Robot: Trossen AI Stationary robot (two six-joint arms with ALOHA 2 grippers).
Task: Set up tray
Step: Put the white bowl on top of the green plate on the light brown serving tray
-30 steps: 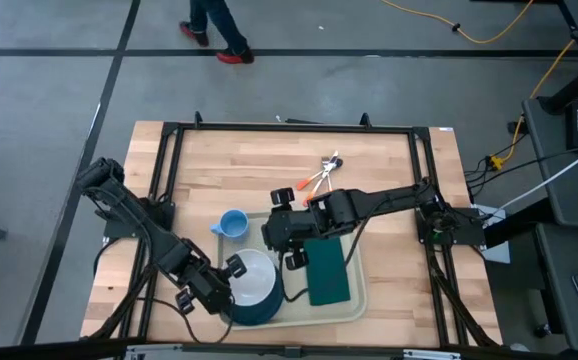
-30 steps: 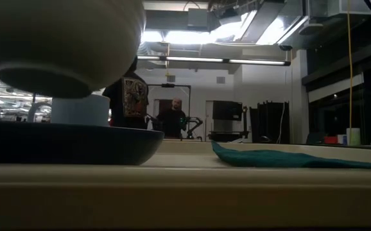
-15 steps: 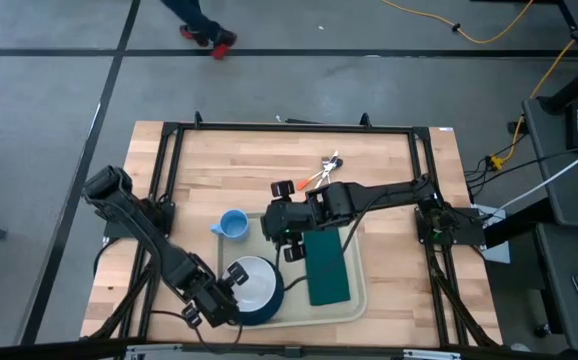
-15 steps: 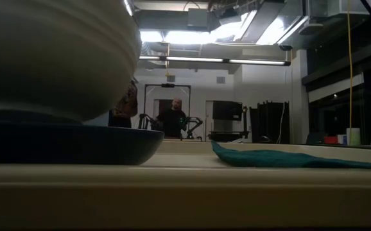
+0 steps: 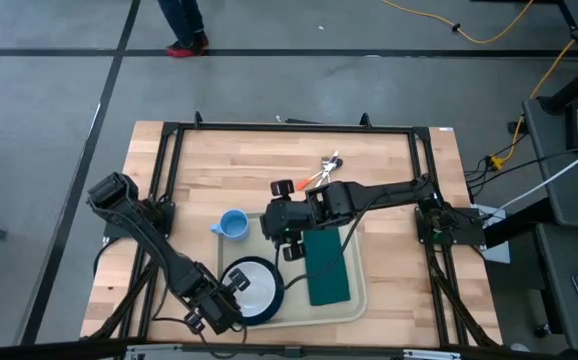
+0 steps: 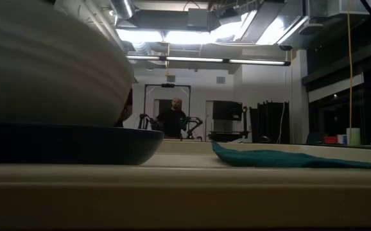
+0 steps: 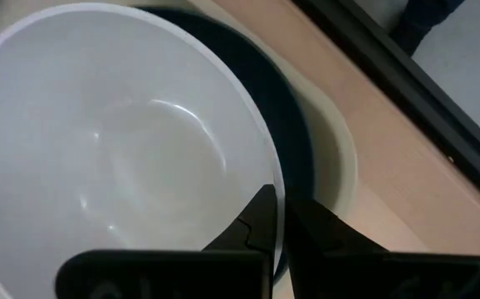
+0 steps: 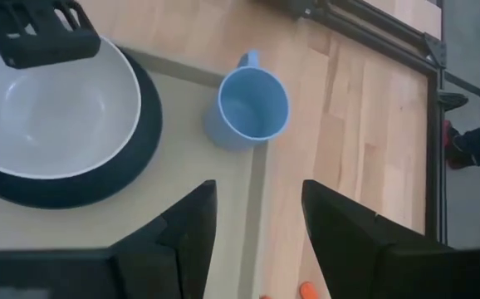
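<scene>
Resting now on dark blue plate point(image 5: 269, 312): white bowl point(image 5: 250, 284), left hand point(image 7: 278, 218) still pinching rim.

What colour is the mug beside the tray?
Light blue mug, clearest in the right wrist view.

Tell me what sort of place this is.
Probably a robotics lab or workshop: a wooden table in a black metal frame on concrete floor, a yellow cable trailing across it, exposed ceiling ducts overhead.
</scene>
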